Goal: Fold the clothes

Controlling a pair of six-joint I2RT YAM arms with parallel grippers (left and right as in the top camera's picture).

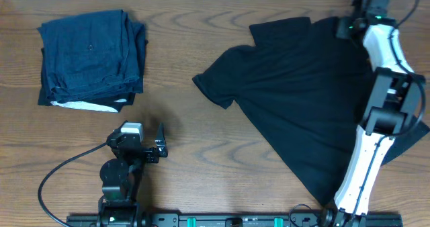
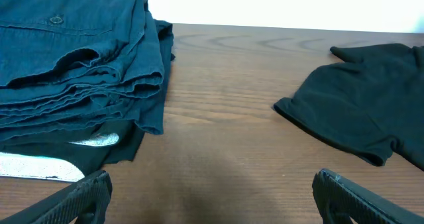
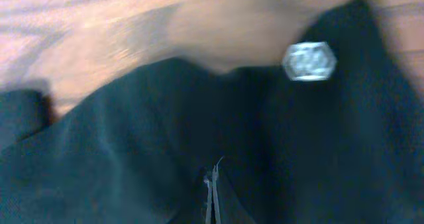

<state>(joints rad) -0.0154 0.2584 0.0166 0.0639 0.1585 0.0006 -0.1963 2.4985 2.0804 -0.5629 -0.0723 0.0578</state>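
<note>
NEAR: left end effector (image 2: pixel 212 196) gaping open, raised over bare desk (image 1: pixel 201 153), idle and out of the way | MID: folded pile (image 1: pixel 91 56) at left looks finished | shirt (image 1: pixel 295 93) spread out at right, unfolded | FAR: right end effector (image 3: pixel 211 184) pinched shut, seemingly on shirt's far edge, probably to pull a fold.

We find no text, number or brand that can be read. A pale hexagonal tag (image 3: pixel 309 61) sits on the black shirt (image 3: pixel 132 151) at about two o'clock in the right wrist view, too blurred for us to make out.
</note>
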